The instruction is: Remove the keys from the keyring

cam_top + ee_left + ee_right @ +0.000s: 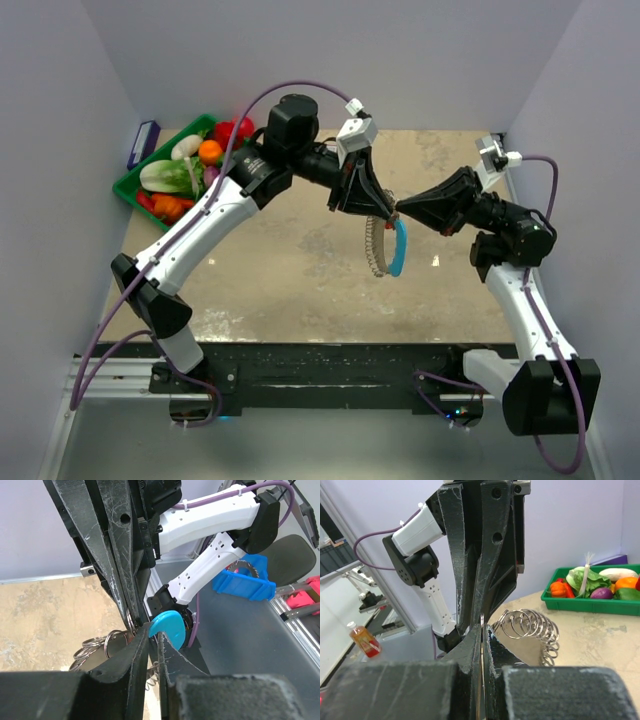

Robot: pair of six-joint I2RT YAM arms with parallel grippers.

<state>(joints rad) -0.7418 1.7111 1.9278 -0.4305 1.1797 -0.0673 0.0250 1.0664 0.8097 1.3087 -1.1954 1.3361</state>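
Observation:
The keyring hangs in mid-air over the table's middle, held between both grippers. Its blue curved section hangs beside a fringe of silvery rings. My left gripper comes in from the left, and in the left wrist view its jaws are nearly together on the edge of the blue section. My right gripper meets it from the right. In the right wrist view it is shut on one thin silvery ring, with the other rings fanned out just behind.
A green tray of toy vegetables sits at the table's far left corner, with a purple box against the wall beside it. Off the table are a blue bin and a small bottle. White walls stand on three sides.

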